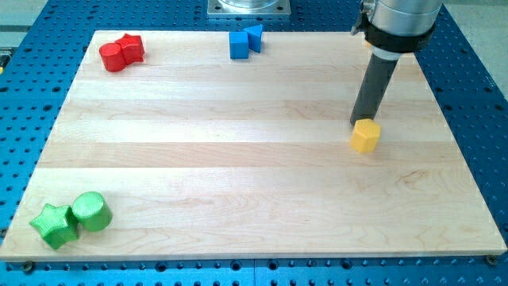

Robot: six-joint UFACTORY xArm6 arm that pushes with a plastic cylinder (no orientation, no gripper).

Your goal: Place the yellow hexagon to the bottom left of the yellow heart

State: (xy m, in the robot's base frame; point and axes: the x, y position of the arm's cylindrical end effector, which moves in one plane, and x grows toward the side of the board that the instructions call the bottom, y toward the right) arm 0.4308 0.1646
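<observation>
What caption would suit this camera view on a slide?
My tip touches the yellow hexagon's top-left edge on the wooden board; the yellow heart is mostly hidden behind my arm.

my tip (359, 123) touches the yellow hexagon (366, 136) from the view's top; the board (238, 143) lies open toward the view's left and bottom.

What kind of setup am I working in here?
Likely a lab bench for pushing tests: a wooden board lies on a blue perforated table, with small coloured blocks at its edges. My tip touches the yellow block from the view's top.
</observation>
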